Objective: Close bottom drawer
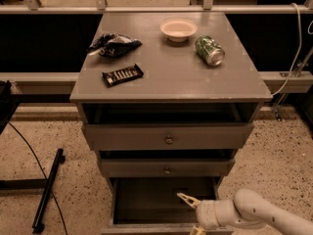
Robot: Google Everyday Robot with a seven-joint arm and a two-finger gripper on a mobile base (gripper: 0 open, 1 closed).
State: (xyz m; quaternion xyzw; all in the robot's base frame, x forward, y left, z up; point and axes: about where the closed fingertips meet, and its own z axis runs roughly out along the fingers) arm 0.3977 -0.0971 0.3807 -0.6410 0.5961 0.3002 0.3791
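The bottom drawer [146, 199] is the lowest tier of the grey-brown cabinet. It is pulled out, with its dark inside showing and its front panel [142, 228] at the frame's lower edge. My gripper [189, 214] comes in from the lower right on a white arm [254, 214]. It is open at the right part of the drawer's front. One finger [186, 199] is over the drawer's inside and the other [197, 230] is low at the front panel.
The top drawer [168, 137] with a round knob and the middle drawer [167, 168] are both slightly open. On the cabinet top are a bowl [178, 29], a green can [209, 50], a chip bag [113, 44] and a dark bar [122, 74]. A black stand [46, 190] lies on the floor to the left.
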